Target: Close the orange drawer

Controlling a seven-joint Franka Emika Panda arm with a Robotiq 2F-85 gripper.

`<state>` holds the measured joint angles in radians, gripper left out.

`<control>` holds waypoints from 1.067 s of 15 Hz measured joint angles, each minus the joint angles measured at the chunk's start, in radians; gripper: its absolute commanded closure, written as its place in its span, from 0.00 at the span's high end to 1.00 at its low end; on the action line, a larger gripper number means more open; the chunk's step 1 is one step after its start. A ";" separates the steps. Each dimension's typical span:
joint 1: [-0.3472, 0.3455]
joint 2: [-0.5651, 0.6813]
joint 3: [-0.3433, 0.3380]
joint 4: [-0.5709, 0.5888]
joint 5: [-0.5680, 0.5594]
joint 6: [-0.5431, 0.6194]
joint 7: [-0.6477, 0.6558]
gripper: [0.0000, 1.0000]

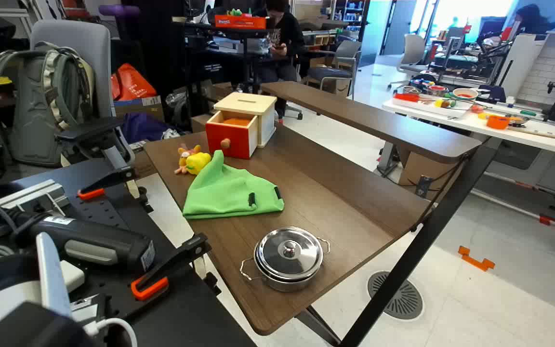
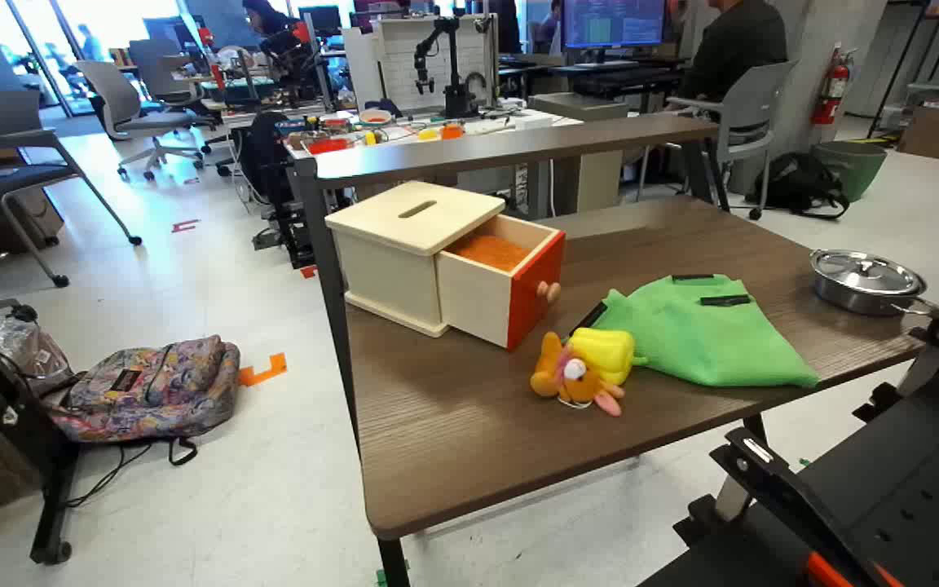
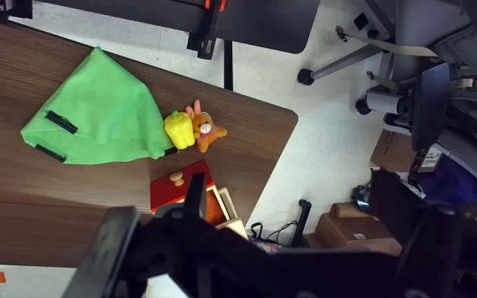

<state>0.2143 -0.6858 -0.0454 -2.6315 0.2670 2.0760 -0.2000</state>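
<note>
End effector (image 3: pixel 290 184), qty 1: jaws wide apart, nothing held; outside both exterior views, so prob. touching nothing. Orange drawer (image 2: pixel 482 297), qty 1, red front (image 2: pixel 528 314) w/ wooden knob (image 2: pixel 548 293): nr. end of tabletop (image 2: pixel 453 440), sticking well out of its cabinet (image 2: pixel 388 273) in both exterior views. Status: closing not yet done; prob. full push left. Green cloth (image 2: pixel 706 338): nr. red front, apart.

Pincer (image 3: pixel 290 188), wrist view: black, angular, blocky; greyish flat plate (image 3: pixel 108 250) along one side; round fastener heads (image 3: pixel 446 210) probable, blur preventing firm confirmation
</note>
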 measured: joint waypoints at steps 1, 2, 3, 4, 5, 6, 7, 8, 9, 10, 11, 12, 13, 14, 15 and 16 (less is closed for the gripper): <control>0.000 0.000 0.000 0.000 0.000 0.000 0.000 1.00; 0.000 0.000 0.000 0.000 0.000 0.000 0.000 1.00; 0.000 0.000 0.000 0.000 0.000 0.000 0.000 1.00; 0.000 0.000 0.000 0.000 0.000 0.000 0.000 1.00; 0.000 0.000 0.000 0.000 0.000 0.000 0.000 1.00; 0.000 0.000 0.000 0.000 0.000 0.000 0.000 1.00; 0.000 0.000 0.000 0.000 0.000 0.000 0.000 1.00; 0.000 0.000 0.000 0.000 0.000 0.000 0.000 1.00; -0.002 0.000 0.002 0.000 0.000 0.000 0.000 1.00; -0.004 0.000 0.004 -0.002 0.000 0.009 0.000 1.00; -0.004 0.003 0.007 -0.005 0.000 0.033 0.000 1.00; -0.004 0.009 0.011 -0.007 0.000 0.069 0.000 1.00; -0.004 0.020 0.015 -0.008 0.000 0.112 0.000 1.00; -0.003 0.037 0.019 -0.006 0.000 0.155 0.000 1.00; -0.002 0.061 0.022 -0.002 0.000 0.191 0.000 1.00; -0.001 0.091 0.024 0.008 0.000 0.222 0.000 1.00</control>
<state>0.2130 -0.5950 -0.0214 -2.6238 0.2669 2.2984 -0.2001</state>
